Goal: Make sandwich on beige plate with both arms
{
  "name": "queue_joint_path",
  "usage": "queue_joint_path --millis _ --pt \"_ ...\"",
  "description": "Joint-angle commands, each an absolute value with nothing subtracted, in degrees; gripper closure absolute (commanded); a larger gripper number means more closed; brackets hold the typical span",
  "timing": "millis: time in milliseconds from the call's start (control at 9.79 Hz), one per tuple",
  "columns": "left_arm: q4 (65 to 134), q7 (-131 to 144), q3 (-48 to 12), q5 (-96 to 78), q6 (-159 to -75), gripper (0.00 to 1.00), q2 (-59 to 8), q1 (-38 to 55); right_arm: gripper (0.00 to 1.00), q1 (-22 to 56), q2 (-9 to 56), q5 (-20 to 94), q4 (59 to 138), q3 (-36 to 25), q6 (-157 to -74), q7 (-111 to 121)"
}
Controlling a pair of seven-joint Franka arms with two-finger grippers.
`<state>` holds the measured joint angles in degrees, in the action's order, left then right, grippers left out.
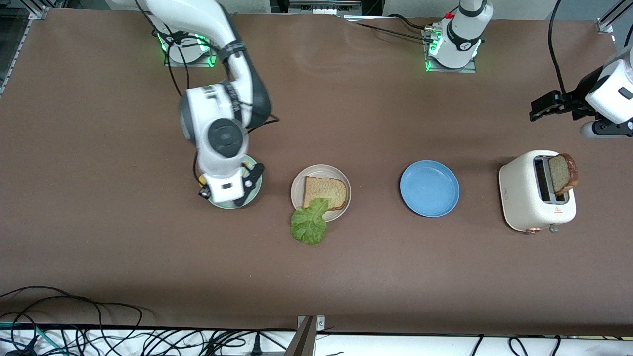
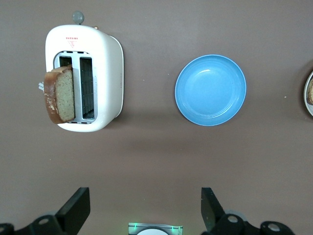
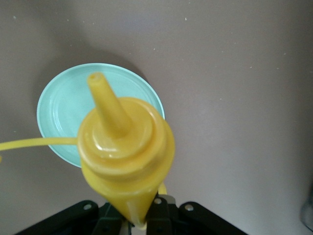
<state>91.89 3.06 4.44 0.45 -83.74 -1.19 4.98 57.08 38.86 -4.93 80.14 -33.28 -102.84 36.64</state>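
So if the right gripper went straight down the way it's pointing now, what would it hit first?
Probably the mint-green plate. The right gripper is shut on a yellow squeeze bottle, nozzle up over it, so the bottle's base would likely touch first; height is unclear.

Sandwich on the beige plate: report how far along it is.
Done: one bread slice lies on the beige plate, lettuce half off its rim. In hand: the right gripper holds a yellow squeeze bottle over the mint-green plate. Left: second slice sits in the toaster; the open left gripper waits above.

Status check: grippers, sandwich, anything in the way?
Right gripper shut on yellow squeeze bottle over mint-green plate. Left gripper open. Beige plate: one slice, lettuce overhanging.
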Motion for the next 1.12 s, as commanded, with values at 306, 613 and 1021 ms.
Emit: queue_joint_path --millis 306,613,1021 --pt "92.1 3.4 4.2 2.6 -83.7 0.0 -1.4 5.2 1.0 67.0 44.6 -24.8 78.3 -34.3 -101.5 26.0" --pt "92.1 3.4 4.2 2.6 -83.7 0.0 -1.5 5.2 1.0 69.0 49.5 -33.1 75.2 -34.3 -101.7 24.5" --pt "92.0 3.5 4.2 1.9 -83.7 0.0 -1.5 5.2 1.0 73.2 54.8 -42.5 73.3 -34.4 -97.7 24.0"
